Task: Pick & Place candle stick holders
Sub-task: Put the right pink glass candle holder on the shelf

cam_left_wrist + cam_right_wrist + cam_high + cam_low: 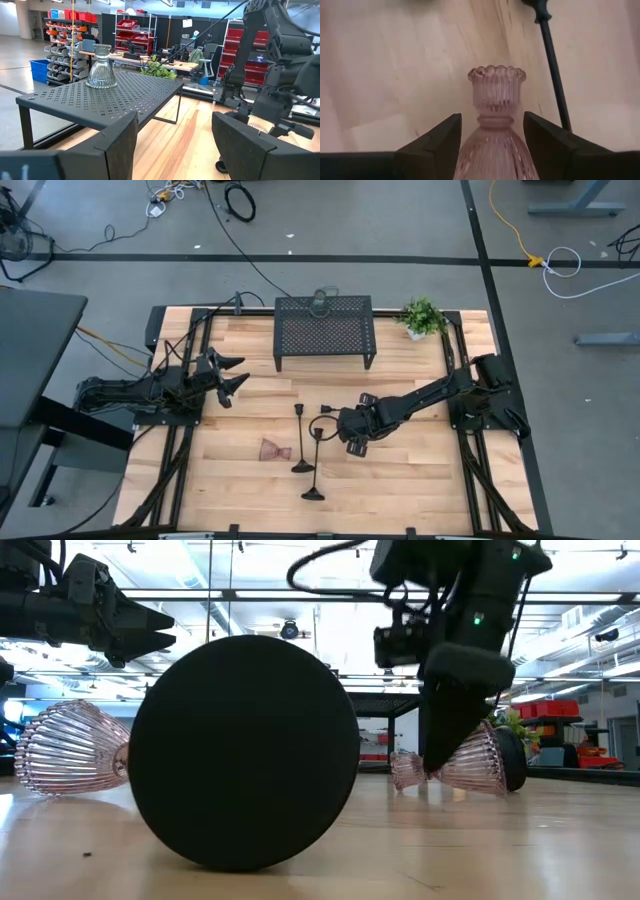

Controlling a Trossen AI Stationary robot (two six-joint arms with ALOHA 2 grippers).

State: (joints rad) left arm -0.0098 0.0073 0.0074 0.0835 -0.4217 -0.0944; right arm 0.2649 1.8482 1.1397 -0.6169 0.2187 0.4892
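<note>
My right gripper (353, 440) is low over the table's middle, open around a pinkish glass holder (495, 110) that lies on its side. A second pinkish holder (273, 450) lies on its side to the left of it. Two black stems (300, 438) (316, 465) lie flat beside it, and the base of one (245, 750) fills the low view. A greenish glass holder (320, 302) stands upright on the black mesh rack (325, 330). My left gripper (232, 376) is open and empty, in the air at the table's left, facing the rack (100, 100). My right gripper is about to pinch the pinkish holder's ribbed body (492, 150), just behind its narrow waist, between its two fingers (437, 142). The fingers come from above, pointing down, and lie across the holder (470, 765). The holder lies on its side on the table, its scalloped small end (496, 75) pointing away from the wrist.
A small green plant (422, 317) stands at the far right, beside the rack. A black stem (552, 75) lies close along the holder about to be gripped. A black disc (515, 760) shows just behind my right gripper. Bare wood lies at the near right (410, 480).
</note>
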